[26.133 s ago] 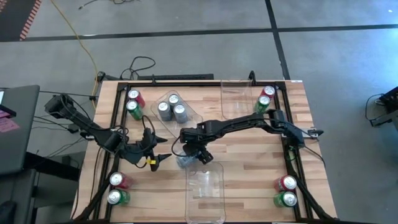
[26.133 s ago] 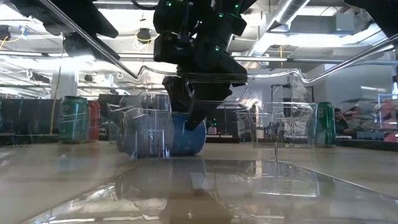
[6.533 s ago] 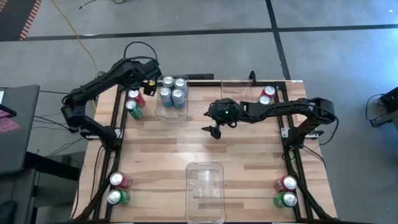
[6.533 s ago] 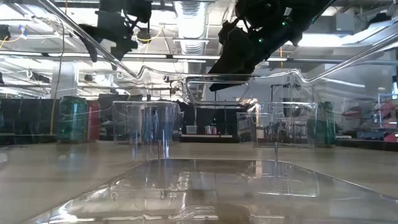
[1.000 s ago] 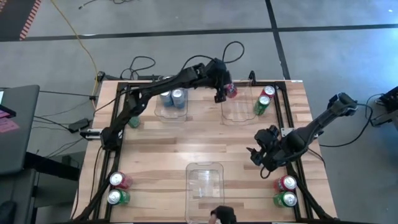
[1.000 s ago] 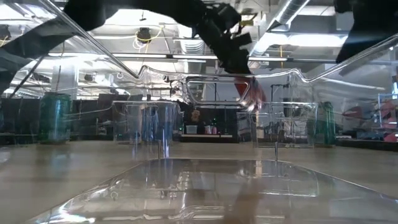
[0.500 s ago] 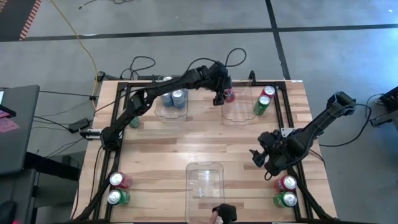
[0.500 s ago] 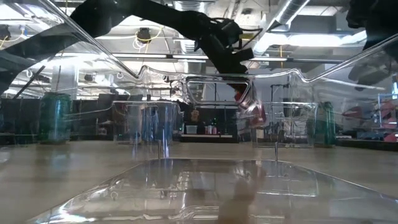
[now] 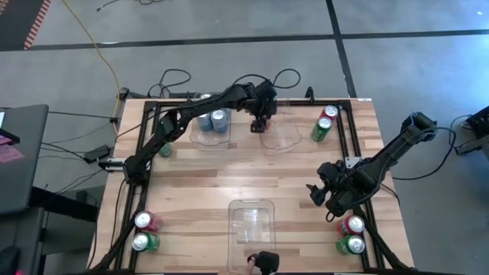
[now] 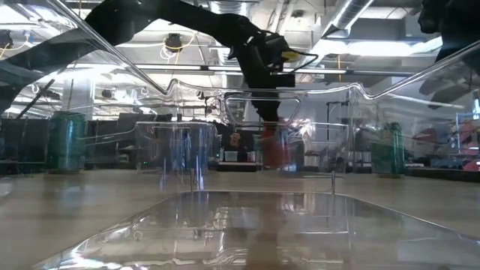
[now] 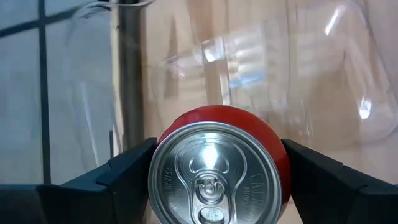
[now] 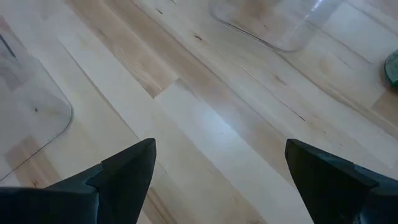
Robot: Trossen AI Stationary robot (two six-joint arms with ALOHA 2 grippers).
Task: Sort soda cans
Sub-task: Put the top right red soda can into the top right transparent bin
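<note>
My left gripper (image 9: 262, 123) reaches over the far middle of the table and is shut on a red soda can (image 10: 274, 148), which stands upright inside the clear far-right bin (image 9: 286, 137). Whether the can's base touches the bin floor cannot be told. Blue cans (image 9: 212, 118) stand in the far-left bin. Red and green pairs stand at the far right (image 9: 325, 122), near right (image 9: 352, 234) and near left (image 9: 143, 231); a single green can (image 9: 163, 150) is at the far left. My right gripper (image 9: 319, 192) hovers open near the table's right side, above bare wood. My left gripper (image 11: 217, 180) pinches the red can by its upper side wall (image 11: 277, 155), just below the silver top, one finger (image 11: 124, 180) on each side. It comes from above, pointing down. The can is upright below the fingers, inside the bin.
A third clear bin (image 9: 251, 229) sits at the near middle, with nothing in it. Black frame rails (image 9: 145, 153) run along the table's left and right sides. A small dark object (image 9: 263, 262) shows at the near edge. Bare wood lies across the table's middle.
My left gripper, now shut on the red can, has moved toward the far side and the table's right, taking the can from the far-left pair to the far-right bin. My right gripper has moved up and well toward the table's right side, still open.
</note>
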